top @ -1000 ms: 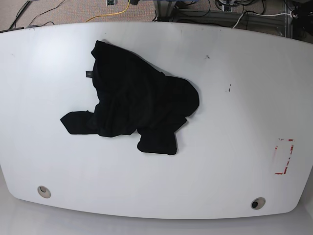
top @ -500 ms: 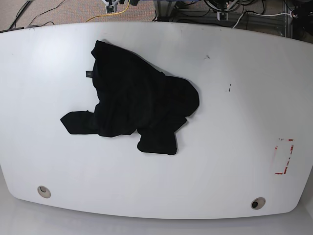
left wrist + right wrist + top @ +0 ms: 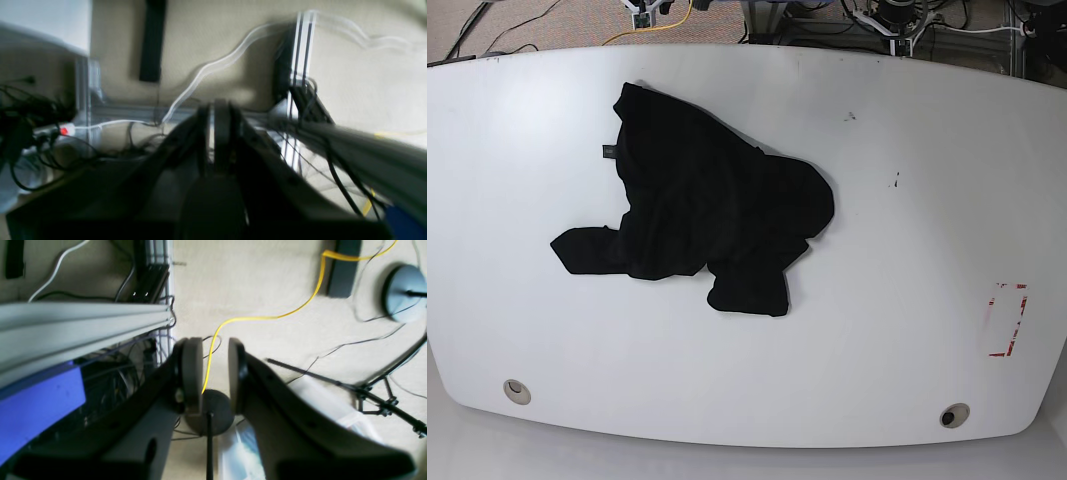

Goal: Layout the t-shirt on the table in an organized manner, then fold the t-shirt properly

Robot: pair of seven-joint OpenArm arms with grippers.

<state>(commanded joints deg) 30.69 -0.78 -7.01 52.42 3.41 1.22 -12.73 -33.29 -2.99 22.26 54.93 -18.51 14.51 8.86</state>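
The black t-shirt [image 3: 707, 215] lies crumpled on the white table [image 3: 907, 230], left of centre, with a small grey label [image 3: 608, 152] at its upper left. Neither wrist view shows the t-shirt. Both views look down at the carpet and cables beyond the table. My left gripper [image 3: 213, 133] is blurred, its fingers pressed close together with nothing between them. My right gripper [image 3: 215, 370] stands open with a narrow gap, holding nothing. In the base view only small parts of the two arms [image 3: 640, 17] [image 3: 897, 22] peek in past the far edge.
A red tape rectangle [image 3: 1007, 320] marks the table's right side. Two metal-ringed holes [image 3: 517, 390] [image 3: 953, 414] sit near the front edge. Small dark scuffs [image 3: 851, 116] dot the far right half. Aluminium frame rails [image 3: 83, 320] and a yellow cable [image 3: 267, 318] lie behind the table.
Small arm parts beyond the far edge have shifted and come a little further into view. The t-shirt has not moved.
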